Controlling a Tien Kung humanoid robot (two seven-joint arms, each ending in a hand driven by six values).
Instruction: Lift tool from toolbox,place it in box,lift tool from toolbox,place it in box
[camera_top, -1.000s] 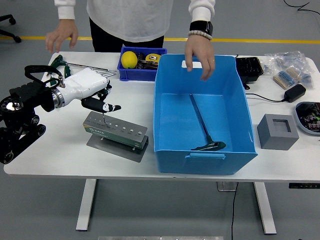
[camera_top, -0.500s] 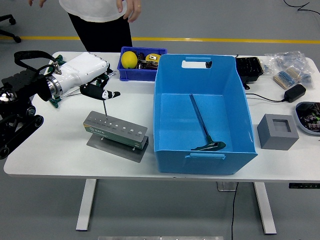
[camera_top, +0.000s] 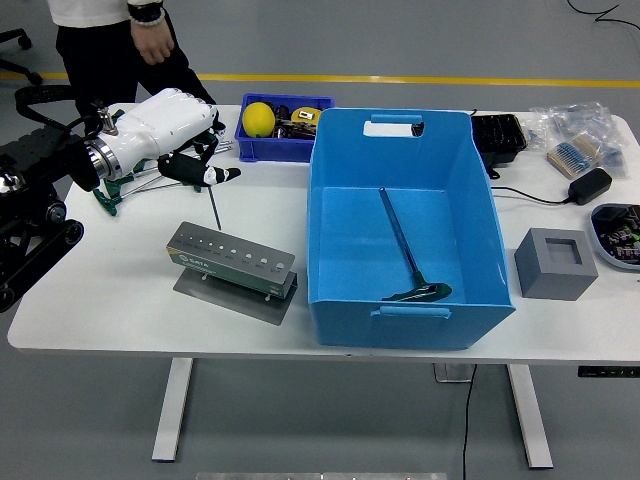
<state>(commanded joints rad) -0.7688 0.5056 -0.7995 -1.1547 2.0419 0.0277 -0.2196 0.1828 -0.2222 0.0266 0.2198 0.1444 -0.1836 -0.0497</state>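
Observation:
My left hand, white with black fingers, is shut on a thin hex key tool and holds it just above the left end of the grey toolbox. The tool's tip hangs free of the holder's row of holes. The big blue box stands to the right of the toolbox, and a long T-handle tool lies inside it. My right hand is out of sight.
A small blue bin with a yellow ball stands behind the toolbox. Loose tools lie under my left hand. A grey block, cables and a charger sit at the right. A person stands at the far left.
My left hand has risen with the hex key, pulling it out of the toolbox. The person took a hand off the blue box's rim and walked left.

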